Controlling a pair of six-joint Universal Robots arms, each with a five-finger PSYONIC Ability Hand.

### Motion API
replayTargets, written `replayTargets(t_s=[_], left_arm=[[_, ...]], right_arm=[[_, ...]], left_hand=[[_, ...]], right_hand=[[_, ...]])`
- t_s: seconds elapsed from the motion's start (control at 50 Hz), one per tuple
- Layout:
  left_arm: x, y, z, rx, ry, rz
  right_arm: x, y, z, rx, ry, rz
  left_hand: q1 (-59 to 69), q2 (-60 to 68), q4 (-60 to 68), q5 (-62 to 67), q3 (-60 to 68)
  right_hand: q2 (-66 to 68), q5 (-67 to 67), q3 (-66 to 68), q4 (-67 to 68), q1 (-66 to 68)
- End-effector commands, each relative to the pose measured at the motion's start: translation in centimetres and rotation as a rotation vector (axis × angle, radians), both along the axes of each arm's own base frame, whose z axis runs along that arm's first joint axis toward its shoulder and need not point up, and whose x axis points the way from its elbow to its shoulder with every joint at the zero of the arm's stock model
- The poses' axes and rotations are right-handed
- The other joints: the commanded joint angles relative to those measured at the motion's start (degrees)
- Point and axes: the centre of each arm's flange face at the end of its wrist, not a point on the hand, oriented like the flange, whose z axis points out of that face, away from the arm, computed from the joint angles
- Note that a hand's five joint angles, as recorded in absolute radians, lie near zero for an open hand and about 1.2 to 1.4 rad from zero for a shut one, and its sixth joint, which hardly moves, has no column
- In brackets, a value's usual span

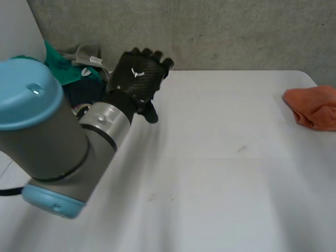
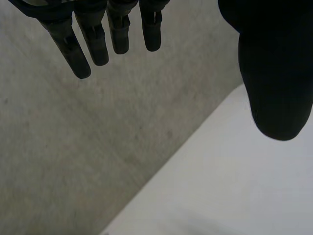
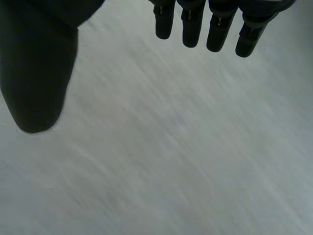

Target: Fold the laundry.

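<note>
Now, left hand (image 1: pixel 137 79) hovers — fingers (image 2: pixel 95 44) straight, empty.

Laundry pile (image 1: pixel 64 69) partly behind left arm (image 1: pixel 47 137); orange cloth (image 1: pixel 316 107) partly off-frame.

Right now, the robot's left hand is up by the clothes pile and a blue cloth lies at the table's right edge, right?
Not quite. The cloth at the table's right edge is orange, not blue; the head view shows it. The left hand is up by the clothes pile.
</note>
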Motion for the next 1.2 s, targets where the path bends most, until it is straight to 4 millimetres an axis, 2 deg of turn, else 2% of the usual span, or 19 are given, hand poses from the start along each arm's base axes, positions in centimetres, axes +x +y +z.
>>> replayTargets(t_s=[0.02,0.04,0.06,0.12,0.22,0.28,0.3,0.36,0.38,0.44,0.46,0.68,0.74,0.82,0.84,0.88,1.04,1.14,1.2], left_arm=[[2.8,-3.4,1.4,-0.043,0.0,-0.074],[3.2,-4.0,1.5,-0.043,-0.001,-0.077],[4.2,-5.2,1.5,-0.044,-0.006,-0.076],[6.0,-7.1,1.4,-0.05,-0.015,-0.045],[10.8,-12.0,1.0,-0.051,-0.019,0.116],[12.9,-14.6,0.2,-0.055,-0.022,0.2],[14.3,-16.4,-0.7,-0.05,-0.024,0.256],[16.3,-18.8,-1.8,-0.059,-0.03,0.32],[17.6,-20.4,-2.7,-0.063,-0.038,0.354],[19.6,-22.7,-4.3,-0.063,-0.061,0.4],[20.8,-24.1,-5.4,-0.061,-0.077,0.426],[23.2,-31.8,-10.5,-0.156,-0.113,0.457],[23.3,-32.7,-11.8,-0.157,-0.114,0.447],[23.4,-33.5,-12.9,-0.167,-0.113,0.449],[23.5,-33.6,-12.8,-0.171,-0.112,0.456],[23.5,-33.6,-12.8,-0.175,-0.11,0.459],[23.2,-33.2,-12.7,-0.162,-0.115,0.453],[21.4,-30.9,-8.8,-0.16,-0.096,0.43],[18.8,-28.2,-6.1,-0.149,-0.061,0.374]], right_arm=[[10.5,8.5,-2.8,0.142,0.187,0.52],[11.2,9.6,-3.1,0.164,0.199,0.563],[12.5,11.7,-3.7,0.214,0.221,0.641],[14.0,15.1,-5.3,0.328,0.251,0.755],[14.7,18.5,-8.8,0.51,0.27,0.827],[14.8,20.3,-10.8,0.589,0.334,0.837],[14.8,20.7,-11.2,0.606,0.354,0.837],[14.4,22.2,-13.0,0.668,0.443,0.825],[14.2,22.4,-13.4,0.681,0.464,0.817],[13.6,23.2,-14.6,0.717,0.514,0.805],[13.5,23.4,-14.9,0.725,0.521,0.805],[12.4,25.4,-17.2,0.833,0.515,0.807],[12.0,25.3,-17.4,0.844,0.509,0.794],[11.7,25.3,-17.3,0.847,0.503,0.783],[11.7,25.3,-17.2,0.844,0.503,0.782],[11.6,25.1,-17.2,0.845,0.5,0.778],[11.4,24.9,-17.2,0.845,0.497,0.764],[11.2,24.7,-16.4,0.818,0.494,0.742],[10.7,24.0,-15.8,0.795,0.485,0.705]], left_hand=[[-2.84,-2.07,-2.05,-1.96,-2.5],[-2.84,-2.07,-2.05,-1.96,-2.5],[-2.84,-2.07,-2.05,-1.96,-2.5],[-3.0,-2.24,-2.22,-2.13,-2.67],[-3.0,-2.24,-2.22,-2.13,-2.67],[-2.84,-2.07,-2.05,-1.96,-2.5],[-2.67,-1.91,-1.88,-1.8,-2.34],[-2.17,-1.4,-1.38,-1.29,-1.83],[-2.0,-1.23,-1.21,-1.13,-1.66],[-1.66,-0.89,-0.87,-0.79,-1.33],[-1.49,-0.73,-0.71,-0.62,-1.16],[6.06,6.82,6.85,6.93,6.39],[9.93,10.7,10.72,10.8,10.27],[36.61,37.38,37.4,37.49,36.95],[52.35,53.11,53.13,53.22,52.68],[63.23,64.0,64.02,64.11,63.57],[66.28,67.04,67.06,67.15,66.61],[66.28,67.04,67.06,67.15,66.61],[66.28,67.04,67.06,67.15,66.61]], right_hand=[[-2.14,-2.62,-2.45,-2.45,-3.42],[-2.14,-2.62,-2.45,-2.45,-3.42],[-2.14,-2.62,-2.45,-2.45,-3.42],[-2.14,-2.62,-2.45,-2.45,-3.42],[-2.14,-2.62,-2.45,-2.45,-3.42],[-2.14,-2.62,-2.45,-2.45,-3.42],[-2.14,-2.62,-2.45,-2.45,-3.42],[-2.14,-2.62,-2.45,-2.45,-3.42],[-2.14,-2.62,-2.45,-2.45,-3.42],[-2.14,-2.62,-2.45,-2.45,-3.42],[-2.14,-2.62,-2.45,-2.45,-3.42],[-2.14,-2.62,-2.45,-2.45,-3.42],[-2.14,-2.62,-2.45,-2.45,-3.42],[-2.14,-2.62,-2.45,-2.45,-3.42],[-2.14,-2.62,-2.45,-2.45,-3.42],[-2.14,-2.62,-2.45,-2.45,-3.42],[-2.14,-2.62,-2.45,-2.45,-3.42],[-2.14,-2.62,-2.45,-2.45,-3.42],[-2.14,-2.62,-2.45,-2.45,-3.42]])
